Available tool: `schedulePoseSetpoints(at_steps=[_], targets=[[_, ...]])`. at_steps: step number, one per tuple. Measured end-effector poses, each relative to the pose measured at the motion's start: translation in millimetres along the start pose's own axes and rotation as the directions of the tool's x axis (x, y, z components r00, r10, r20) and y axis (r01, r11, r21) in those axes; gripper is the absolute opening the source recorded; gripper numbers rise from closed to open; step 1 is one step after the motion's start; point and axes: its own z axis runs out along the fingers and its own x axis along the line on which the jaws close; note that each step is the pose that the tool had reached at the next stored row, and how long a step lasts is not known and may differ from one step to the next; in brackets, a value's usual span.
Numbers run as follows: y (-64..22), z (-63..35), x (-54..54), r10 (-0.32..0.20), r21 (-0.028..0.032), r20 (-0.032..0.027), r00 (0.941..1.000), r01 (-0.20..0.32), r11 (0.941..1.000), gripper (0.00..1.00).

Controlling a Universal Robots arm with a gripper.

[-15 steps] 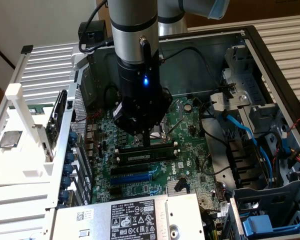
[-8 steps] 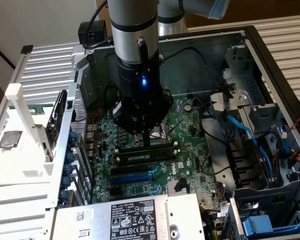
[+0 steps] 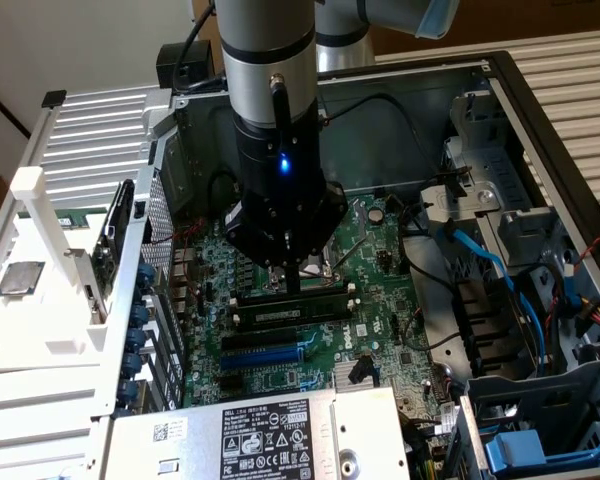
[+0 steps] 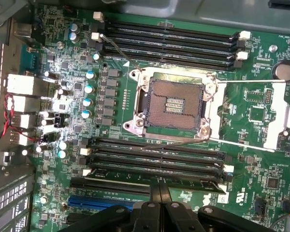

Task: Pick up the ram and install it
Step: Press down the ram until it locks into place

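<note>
The ram [image 3: 280, 314] is a long narrow stick with a white label. It stands on edge in one of the black memory slots just below the processor socket, in the row farthest from the socket. In the wrist view the ram [image 4: 193, 182] shows as a thin dark strip between white end clips. My gripper [image 3: 293, 284] hangs straight down over the middle of the stick with its fingers shut together. The gripper [image 4: 158, 182] has its tips right at the stick's top edge, holding nothing. I cannot tell whether the tips press on it.
The open processor socket [image 4: 176, 104] lies beside the slots, with a second bank of slots [image 4: 169, 38] beyond it. A white tray [image 3: 40, 330] with a silver chip [image 3: 20, 278] sits outside the case. The power supply [image 3: 270, 430] and blue cables [image 3: 490, 265] crowd the case.
</note>
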Motion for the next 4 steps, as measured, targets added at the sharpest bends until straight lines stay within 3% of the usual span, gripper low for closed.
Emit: schedulePoseSetpoints(at_steps=[4], targets=[[0.0,0.0,-0.1,0.000,0.0000,0.0000,1.0000,0.000,1.0000,0.10]])
